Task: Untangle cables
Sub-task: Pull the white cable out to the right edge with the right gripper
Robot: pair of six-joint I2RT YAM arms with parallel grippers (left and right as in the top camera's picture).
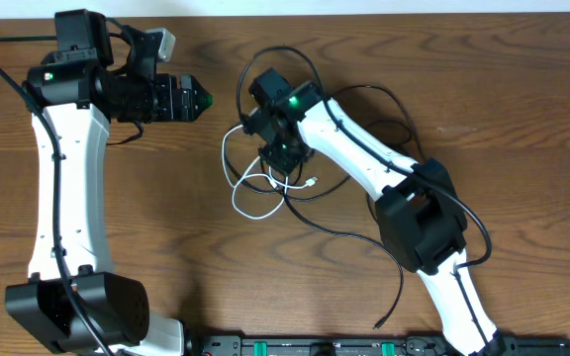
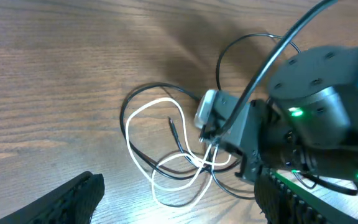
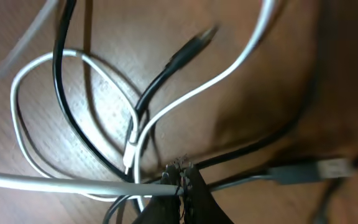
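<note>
One white cable (image 3: 73, 185) pinched in right pincer (image 3: 182, 173).

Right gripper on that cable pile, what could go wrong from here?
The right gripper looks shut on the white cable where black cables cross it, so pulling could tighten the loops or drag the whole tangle. The left gripper is open and apart, so nothing anchors the pile.
</note>
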